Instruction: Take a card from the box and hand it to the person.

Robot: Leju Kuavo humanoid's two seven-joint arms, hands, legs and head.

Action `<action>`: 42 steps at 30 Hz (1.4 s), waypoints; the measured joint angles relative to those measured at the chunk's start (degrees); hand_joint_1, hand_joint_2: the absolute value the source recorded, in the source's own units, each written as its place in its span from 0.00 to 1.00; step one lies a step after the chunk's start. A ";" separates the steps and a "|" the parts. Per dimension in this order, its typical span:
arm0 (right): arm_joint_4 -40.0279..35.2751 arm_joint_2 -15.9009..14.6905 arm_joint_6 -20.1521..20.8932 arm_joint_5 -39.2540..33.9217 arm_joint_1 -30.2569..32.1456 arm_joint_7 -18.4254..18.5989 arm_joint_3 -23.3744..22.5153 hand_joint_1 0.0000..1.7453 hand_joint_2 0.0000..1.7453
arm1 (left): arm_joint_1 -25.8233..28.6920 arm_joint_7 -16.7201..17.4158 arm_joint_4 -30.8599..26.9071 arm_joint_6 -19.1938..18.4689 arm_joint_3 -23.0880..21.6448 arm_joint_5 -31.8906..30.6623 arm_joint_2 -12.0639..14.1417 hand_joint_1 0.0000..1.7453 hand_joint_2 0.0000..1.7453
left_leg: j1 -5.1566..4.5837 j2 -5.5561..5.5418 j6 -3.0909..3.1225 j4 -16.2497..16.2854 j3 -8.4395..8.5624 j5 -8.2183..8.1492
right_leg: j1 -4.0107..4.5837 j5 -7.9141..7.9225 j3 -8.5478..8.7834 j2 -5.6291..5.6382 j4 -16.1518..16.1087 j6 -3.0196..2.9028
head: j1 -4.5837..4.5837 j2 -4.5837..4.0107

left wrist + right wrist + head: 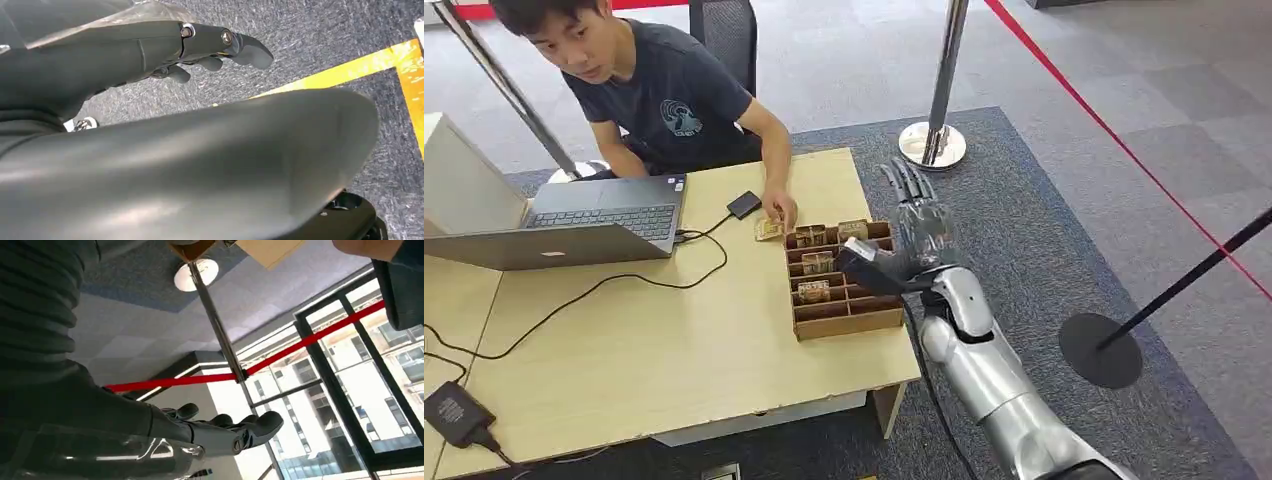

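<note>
On your wooden surface (674, 360), a person's hand (778, 210) touches a card (768, 230) lying just left of the box (844, 322). Just right of the box, your right hand (916, 225) hovers, fingers spread, holding nothing.

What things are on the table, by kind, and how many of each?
Laptop: 1
Divided card box: 1
Small black device: 1
Power adapter: 1
Loose card under the person's hand: 1
Total: 5, not counting the cards in the box, too small to count.
</note>
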 joint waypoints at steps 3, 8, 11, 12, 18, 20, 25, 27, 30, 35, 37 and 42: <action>0.06 -0.09 0.00 2.09 -0.18 1.09 0.96 0.00 1.00 | 0.01 0.00 0.00 0.00 0.00 0.00 0.02 0.00 0.00 | 0.00 0.00 0.02 0.00 -0.02 0.01 | 0.00 0.01 -0.02 0.00 0.00 0.01 | 0.00 0.00; 0.98 -0.02 -0.61 5.92 -0.96 3.10 2.95 0.00 1.00 | 0.01 0.07 0.00 0.00 0.02 0.04 0.02 0.00 0.00 | 0.00 -0.01 0.00 0.00 -0.04 0.04 | 0.00 0.03 -0.03 0.00 0.00 0.01 | -0.02 0.00; 1.44 0.13 -1.12 6.60 -0.99 3.36 3.93 0.00 1.00 | 0.01 0.09 0.00 0.00 0.04 0.04 0.02 0.00 0.00 | 0.00 -0.01 0.00 0.00 -0.04 0.05 | 0.00 0.04 -0.03 0.00 0.01 -0.01 | -0.02 0.00; 1.64 0.26 -1.20 6.71 -0.99 3.52 4.09 0.00 1.00 | 0.01 0.09 0.00 0.00 0.07 0.04 0.02 0.00 0.00 | 0.00 -0.01 0.00 0.00 -0.05 0.05 | 0.00 0.04 -0.04 0.00 0.01 -0.01 | 0.00 0.00; 3.73 1.55 -1.51 7.03 -1.12 4.00 5.37 0.00 1.00 | 0.01 0.20 0.00 0.00 0.15 0.00 0.02 0.00 0.00 | 0.00 -0.01 0.00 0.00 -0.06 0.06 | 0.00 0.04 -0.06 0.00 0.02 -0.02 | -0.02 0.00; 4.70 2.10 -1.53 7.01 -1.55 3.98 5.49 0.00 1.00 | 0.00 0.22 0.00 0.00 0.26 0.02 0.02 0.00 0.00 | 0.00 0.00 0.00 0.00 -0.07 0.06 | 0.00 0.05 -0.07 0.00 0.02 -0.02 | 0.00 0.00; 6.53 3.02 -1.64 6.88 -2.55 3.95 5.59 0.00 1.00 | 0.01 0.26 0.00 0.11 0.85 0.07 0.02 0.00 0.00 | 0.00 -0.01 0.01 0.00 -0.08 0.08 | 0.00 0.06 -0.07 0.00 0.02 -0.01 | -0.04 0.00; 7.06 3.26 -1.60 7.04 -2.73 4.04 5.70 0.00 1.00 | 0.01 0.28 0.00 0.15 0.94 0.09 0.02 0.00 0.00 | 0.00 -0.01 0.01 0.00 -0.08 0.08 | 0.00 0.07 -0.07 0.00 0.02 0.00 | 0.00 0.00; 8.78 3.74 -1.75 8.71 -3.31 5.83 5.97 0.00 1.00 | 0.01 0.37 0.00 0.15 0.96 0.00 0.02 0.00 0.00 | 0.00 -0.01 0.01 0.00 -0.09 0.08 | 0.00 0.07 -0.08 0.00 0.02 0.00 | 0.00 0.00; 12.32 4.22 -2.82 10.14 -4.40 7.60 5.99 0.38 1.00 | 0.01 0.55 0.00 0.15 0.96 -0.37 0.02 0.00 0.00 | 0.00 -0.01 0.02 0.00 -0.09 0.11 | 0.00 0.09 -0.09 0.00 0.02 -0.01 | -0.02 0.00; 13.18 4.28 -3.10 10.16 -4.64 7.63 5.99 0.75 1.00 | 0.01 0.55 0.00 0.15 0.96 -0.37 0.02 0.00 0.00 | 0.00 -0.01 0.01 0.00 -0.10 0.11 | 0.00 0.12 -0.10 0.00 0.02 0.00 | -0.02 0.00; 14.45 4.31 -3.39 10.20 -4.97 7.60 5.99 0.52 1.00 | 0.01 0.57 0.00 0.17 0.96 -0.44 0.02 0.00 0.00 | 0.00 0.00 0.00 0.00 -0.12 0.13 | 0.00 0.14 -0.13 0.00 0.02 -0.02 | -0.02 0.00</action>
